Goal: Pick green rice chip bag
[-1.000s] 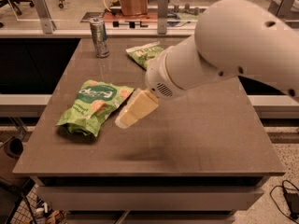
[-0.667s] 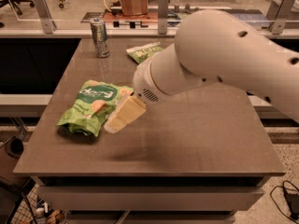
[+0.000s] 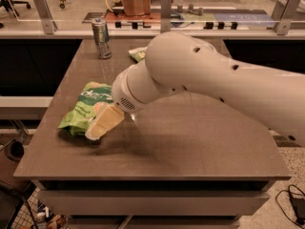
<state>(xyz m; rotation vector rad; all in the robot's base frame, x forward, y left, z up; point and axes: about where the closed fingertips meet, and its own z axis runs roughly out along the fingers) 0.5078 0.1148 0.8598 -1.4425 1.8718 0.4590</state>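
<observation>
End effector (image 3: 96, 130) over green rice chip bag (image 3: 77, 112), white lettering

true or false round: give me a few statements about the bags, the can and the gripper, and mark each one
1. The gripper is down at the green rice chip bag. True.
2. The can lies on its side. False: it stands upright.
3. The green rice chip bag lies on the floor. False: it lies on the table.
4. A second green bag is partly hidden behind the arm. True.
5. The can stands at the table's near edge. False: it stands near the far edge.
</observation>
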